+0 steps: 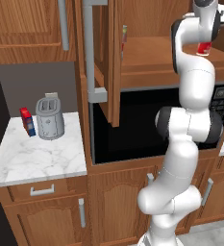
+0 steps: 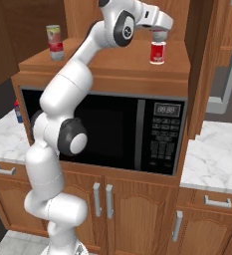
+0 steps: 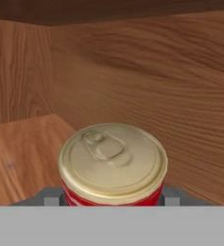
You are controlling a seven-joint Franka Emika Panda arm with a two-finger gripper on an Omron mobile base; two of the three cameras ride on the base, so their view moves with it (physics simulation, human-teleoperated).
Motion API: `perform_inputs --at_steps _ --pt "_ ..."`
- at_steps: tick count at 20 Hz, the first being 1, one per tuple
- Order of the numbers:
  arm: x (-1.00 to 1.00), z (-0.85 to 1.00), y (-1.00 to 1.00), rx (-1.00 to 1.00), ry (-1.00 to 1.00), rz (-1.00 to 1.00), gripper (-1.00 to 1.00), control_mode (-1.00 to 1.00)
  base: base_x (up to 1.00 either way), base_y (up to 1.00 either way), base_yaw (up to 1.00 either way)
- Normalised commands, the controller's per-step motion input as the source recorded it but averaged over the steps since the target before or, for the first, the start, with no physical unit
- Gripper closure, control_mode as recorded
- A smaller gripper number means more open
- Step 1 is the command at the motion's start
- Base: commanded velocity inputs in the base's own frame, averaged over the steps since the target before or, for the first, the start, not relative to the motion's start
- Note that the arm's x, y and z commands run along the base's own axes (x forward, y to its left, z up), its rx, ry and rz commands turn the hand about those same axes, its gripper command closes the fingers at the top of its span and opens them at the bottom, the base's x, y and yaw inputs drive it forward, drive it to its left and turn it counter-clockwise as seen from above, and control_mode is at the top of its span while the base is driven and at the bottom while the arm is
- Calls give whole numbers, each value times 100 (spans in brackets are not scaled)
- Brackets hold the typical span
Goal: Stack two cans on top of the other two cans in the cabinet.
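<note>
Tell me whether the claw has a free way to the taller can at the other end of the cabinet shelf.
Probably not yet: the claw is shut on the red can. The shelf stretch toward the taller can looks bare, so the path itself seems free.

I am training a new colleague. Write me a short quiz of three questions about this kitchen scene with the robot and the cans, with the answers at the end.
1. True or false: the gripper is closed on the red can.
2. Which stands on the marble counter beside the grey toaster?
A. a small red and blue box
B. a can
C. a kettle
3. Fill in: the cabinet door stands ____.

Key
1. True: the fingers sit on both sides of the can with the gold lid.
2. A: the red and blue box stands left of the toaster.
3. open

A second can with a red band stands apart, further left on the cabinet shelf.
</note>
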Motion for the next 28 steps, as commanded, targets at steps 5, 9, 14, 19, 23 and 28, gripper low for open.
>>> perform_inputs --at_steps 5,9,14,19,23,28 --pt "-4 -5 -4 2 0 0 -100 -100 0 0 0" --pt "-1 -4 0 0 0 0 -100 -100 0 0 0" --pt "-1 -1 7 0 0 0 -100 -100 0 0 0" --pt "-5 0 15 0 0 0 -100 -100 0 0 0" --pt "-25 -11 11 0 -1 -2 -100 -100 0 0 0" --pt "-36 -29 20 0 -6 -5 -100 -100 0 0 0"
